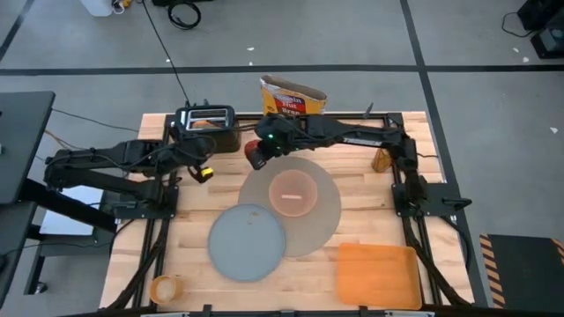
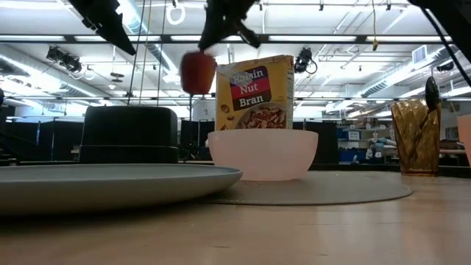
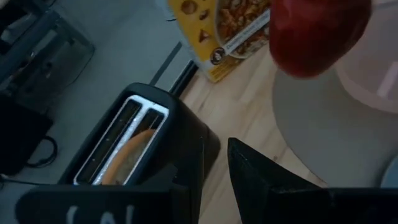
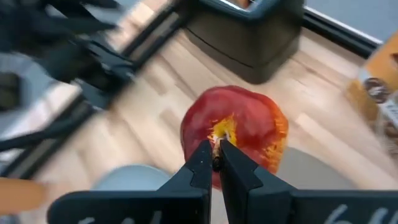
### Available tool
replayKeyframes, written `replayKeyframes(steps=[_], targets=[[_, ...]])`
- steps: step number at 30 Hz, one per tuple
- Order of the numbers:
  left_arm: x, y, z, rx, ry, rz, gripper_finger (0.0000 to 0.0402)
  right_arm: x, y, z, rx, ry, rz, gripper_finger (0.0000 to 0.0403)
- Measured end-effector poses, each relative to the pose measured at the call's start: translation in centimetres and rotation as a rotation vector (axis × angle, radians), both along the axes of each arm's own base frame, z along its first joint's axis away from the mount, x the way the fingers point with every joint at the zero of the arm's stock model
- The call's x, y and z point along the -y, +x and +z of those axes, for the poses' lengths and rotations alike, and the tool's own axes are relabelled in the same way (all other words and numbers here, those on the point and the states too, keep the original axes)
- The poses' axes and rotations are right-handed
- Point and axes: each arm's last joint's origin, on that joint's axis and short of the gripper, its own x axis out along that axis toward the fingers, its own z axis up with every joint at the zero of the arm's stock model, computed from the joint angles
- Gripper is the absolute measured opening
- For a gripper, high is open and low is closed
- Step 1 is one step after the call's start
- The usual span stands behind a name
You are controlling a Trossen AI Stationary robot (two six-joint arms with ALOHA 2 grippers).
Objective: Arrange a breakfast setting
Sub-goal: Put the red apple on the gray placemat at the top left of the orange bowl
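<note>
The right gripper (image 4: 216, 152), pinched shut on the apple (image 4: 235, 134) by its stem, hangs it high; lower slowly toward the mat (image 1: 324, 220) just beyond (thin hold, may swing).

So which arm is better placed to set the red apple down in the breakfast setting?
Right. The right gripper is shut on the stem of the red apple, hanging it in the air beside the translucent pink bowl. The left gripper holds nothing, near the black toaster.
</note>
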Motion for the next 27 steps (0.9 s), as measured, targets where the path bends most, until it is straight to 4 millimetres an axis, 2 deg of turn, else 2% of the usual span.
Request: replayKeyframes(steps=[8, 14, 20, 27], targets=[[-0.9, -0.3, 0.1, 0.029, -0.011, 0.071, 0.008, 2.2, 1.1, -4.1, -0.181, -0.034, 0.054, 0.0021], [-1.3, -0.1, 0.4, 0.067, -0.008, 0.099, 0.008, 2.6, 2.2, -6.6, -0.262, -0.083, 0.126, 0.0021], [-1.7, 0.1, 0.6, 0.108, -0.005, 0.123, 0.008, 2.8, 3.3, -10.1, -0.339, -0.036, 0.1, 0.0021], [-1.7, 0.1, 0.7, 0.121, -0.003, 0.123, 0.008, 2.7, 4.0, -11.5, -0.349, -0.029, 0.105, 0.0022]])
